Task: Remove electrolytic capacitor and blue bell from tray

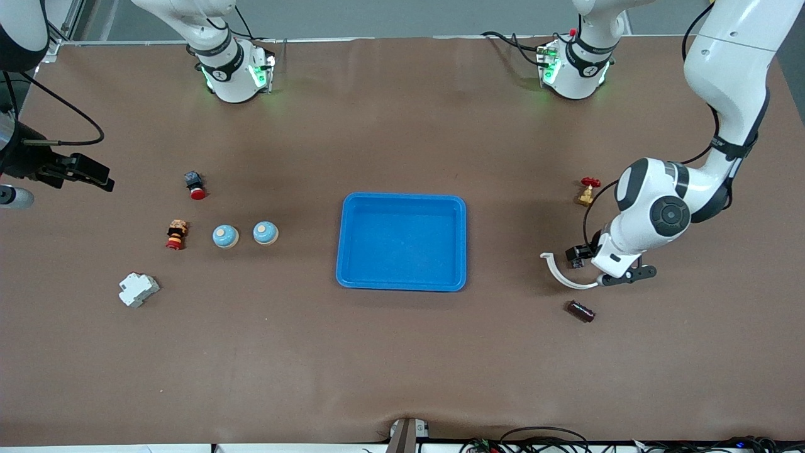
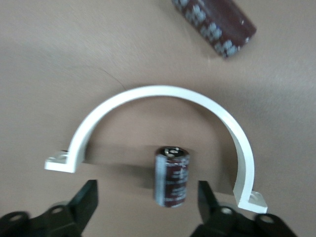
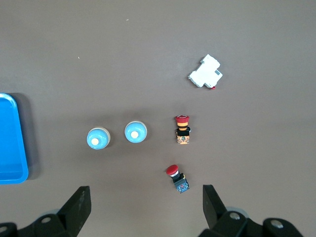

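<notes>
The left gripper [image 1: 582,257] hangs low at the left arm's end of the table. The front view hides what is under it. The left wrist view shows more: the jaws are spread wide, and a small dark capacitor [image 2: 172,176] stands upright on the table between the fingers [image 2: 85,197], with a gap on each side. A white half-ring clamp [image 2: 163,101] curves around the capacitor. A second capacitor [image 1: 580,311] lies on its side close by, nearer to the front camera than the clamp. A little brass valve [image 1: 587,191] with a red handle sits farther from that camera.

The right gripper [image 3: 144,197] waits high up at the right arm's end of the table, jaws spread and holding nothing. Its wrist view looks down on two blue bells [image 3: 98,138] [image 3: 135,132] side by side, two red push buttons [image 3: 182,129] [image 3: 177,177] and a white breaker [image 3: 205,72].

The blue tray [image 1: 465,239] sits in the middle of the table with nothing in it.
</notes>
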Controlling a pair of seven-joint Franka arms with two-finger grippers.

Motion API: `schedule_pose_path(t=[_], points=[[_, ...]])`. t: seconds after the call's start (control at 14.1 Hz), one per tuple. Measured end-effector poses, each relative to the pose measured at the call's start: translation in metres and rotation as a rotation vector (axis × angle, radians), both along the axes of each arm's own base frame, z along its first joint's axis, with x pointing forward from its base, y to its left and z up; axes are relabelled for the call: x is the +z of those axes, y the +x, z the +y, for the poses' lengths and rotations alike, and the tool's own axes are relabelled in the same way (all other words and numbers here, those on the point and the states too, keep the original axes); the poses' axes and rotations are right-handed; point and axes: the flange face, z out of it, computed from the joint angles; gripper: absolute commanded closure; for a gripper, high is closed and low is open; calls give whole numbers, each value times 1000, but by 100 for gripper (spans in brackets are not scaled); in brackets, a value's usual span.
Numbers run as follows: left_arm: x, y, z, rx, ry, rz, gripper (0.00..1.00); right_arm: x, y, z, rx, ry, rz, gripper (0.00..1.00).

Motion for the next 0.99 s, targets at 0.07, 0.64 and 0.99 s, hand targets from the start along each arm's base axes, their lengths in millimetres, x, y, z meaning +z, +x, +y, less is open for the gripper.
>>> schedule_pose_path(t=[0.07, 0.64, 0.99], points=[[13, 4, 7, 0, 15, 10, 0, 0, 0, 0, 0, 0, 2, 0], [121, 35, 118, -203, 1, 91, 0, -4, -2, 2, 0, 12, 20, 0], [199, 33, 173, -277, -27, 149, 0, -1, -3, 6, -4, 47, 12, 0]])
